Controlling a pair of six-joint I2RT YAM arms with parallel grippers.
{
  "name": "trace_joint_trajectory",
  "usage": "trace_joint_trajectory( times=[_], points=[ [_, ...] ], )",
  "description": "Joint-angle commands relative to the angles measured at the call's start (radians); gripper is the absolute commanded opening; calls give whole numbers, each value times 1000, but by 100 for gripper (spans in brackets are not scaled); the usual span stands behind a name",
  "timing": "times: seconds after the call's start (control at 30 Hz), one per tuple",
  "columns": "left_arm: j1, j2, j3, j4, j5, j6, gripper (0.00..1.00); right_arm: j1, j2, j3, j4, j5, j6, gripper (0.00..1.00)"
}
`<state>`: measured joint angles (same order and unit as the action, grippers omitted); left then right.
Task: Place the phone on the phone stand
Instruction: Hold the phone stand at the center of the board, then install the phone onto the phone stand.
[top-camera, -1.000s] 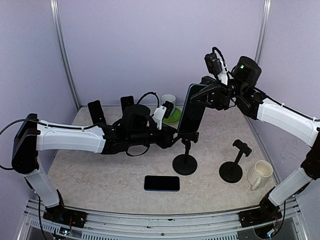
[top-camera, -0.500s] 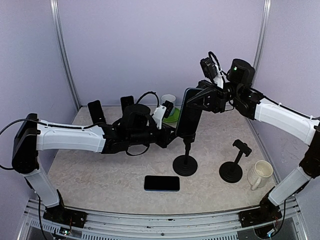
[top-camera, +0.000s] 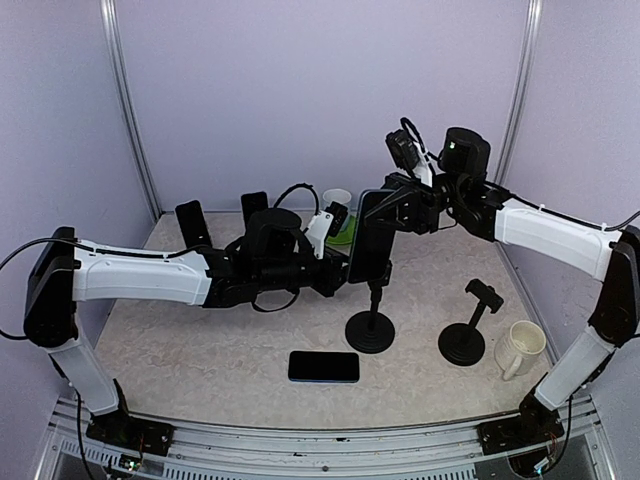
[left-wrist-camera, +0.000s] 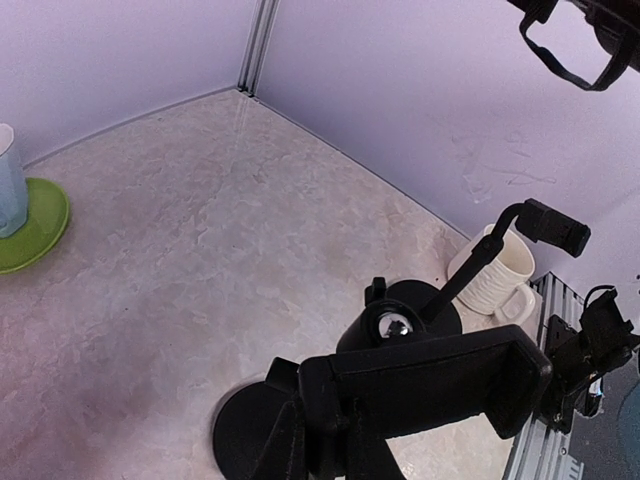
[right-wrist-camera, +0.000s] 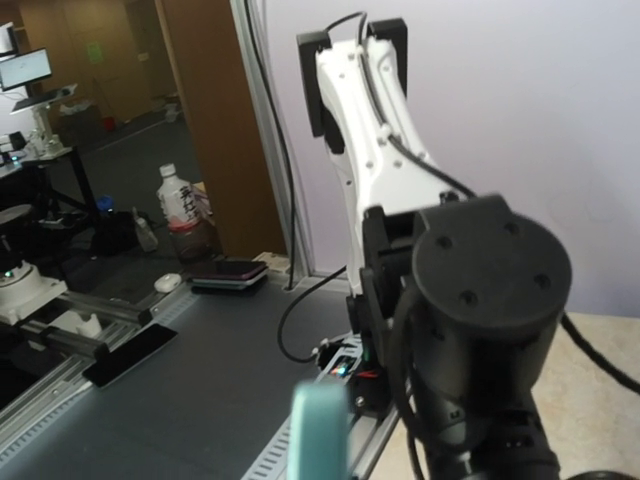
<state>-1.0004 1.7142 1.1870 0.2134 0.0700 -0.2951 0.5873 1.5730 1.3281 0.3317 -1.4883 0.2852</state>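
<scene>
Right pincer (top-camera: 390, 206) clamped on upright phone (top-camera: 368, 245) at frame centre, left pincer (top-camera: 348, 272) beside stand (top-camera: 370, 330) just below, its grip impossible to tell

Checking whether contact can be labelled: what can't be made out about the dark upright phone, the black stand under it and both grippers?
- Top view: the dark upright phone, held by the right gripper, covers the clamp of the black round-based stand; contact untellable.
- Top view: tips of the left gripper hidden behind that phone; state unclear.
- Left wrist view: own fingers indistinguishable from the black clamp.
- Right wrist view: phone only a blurred teal edge; stand out of frame.
</scene>
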Motion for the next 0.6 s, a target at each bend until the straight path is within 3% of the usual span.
trace_joint_trajectory(
  times=[0.0, 0.3, 0.57],
  points=[
    [-4, -5, 38, 23, 4, 18, 0, 20, 50, 21, -2, -46, -11, 0],
    [-8, -7, 40, 23, 1, 35, 0, 41, 136, 20, 90, -96, 36, 0],
    [-10, -20, 31, 22, -6, 56, 0, 41, 213, -72, 637, -159, 445, 0]
  ],
)
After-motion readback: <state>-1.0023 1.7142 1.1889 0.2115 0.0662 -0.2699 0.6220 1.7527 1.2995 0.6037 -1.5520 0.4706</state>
